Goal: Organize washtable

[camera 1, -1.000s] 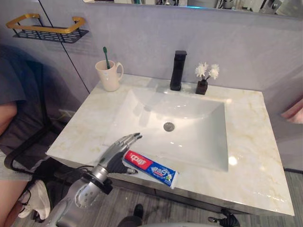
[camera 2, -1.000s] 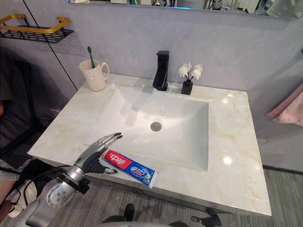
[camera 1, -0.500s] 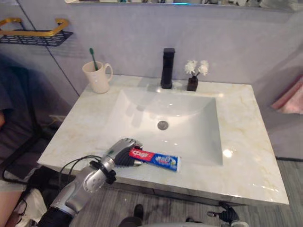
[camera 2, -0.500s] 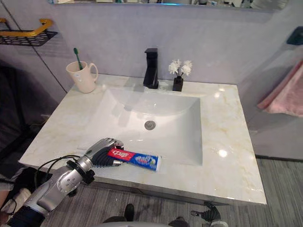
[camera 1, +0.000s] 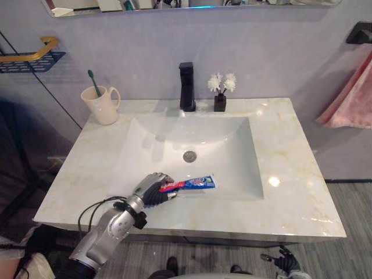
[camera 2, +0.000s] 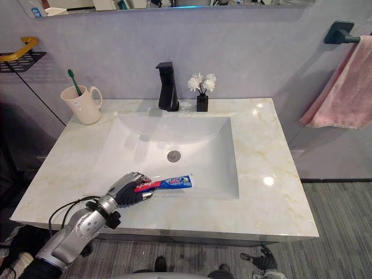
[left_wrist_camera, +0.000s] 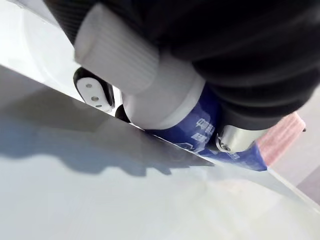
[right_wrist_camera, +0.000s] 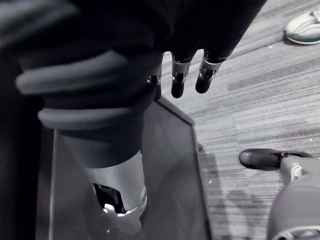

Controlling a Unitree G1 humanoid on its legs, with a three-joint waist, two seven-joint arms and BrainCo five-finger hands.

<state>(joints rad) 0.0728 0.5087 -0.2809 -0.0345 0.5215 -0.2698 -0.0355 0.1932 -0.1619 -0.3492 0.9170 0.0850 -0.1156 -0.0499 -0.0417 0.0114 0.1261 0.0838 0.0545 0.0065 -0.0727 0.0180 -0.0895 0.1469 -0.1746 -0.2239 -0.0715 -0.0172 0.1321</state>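
Toothpaste tube [camera 1: 196, 183]: gripped at cap end by L robot hand [camera 1: 152, 189], fingers curled round it. Tube body points right, at front edge of sink [camera 1: 232, 151]. I read R robot hand [right_wrist_camera: 181, 75] as relaxed, fingers straight, holding nothing, above floor [right_wrist_camera: 260, 100]. Mug [camera 1: 104, 106] w/ toothbrush [camera 1: 92, 78] at back-left of worktop [camera 1: 290, 174], well apart from tube

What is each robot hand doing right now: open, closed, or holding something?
Left robot hand: closed around the toothpaste tube.
Right robot hand: open, fingers relaxed, holding nothing.
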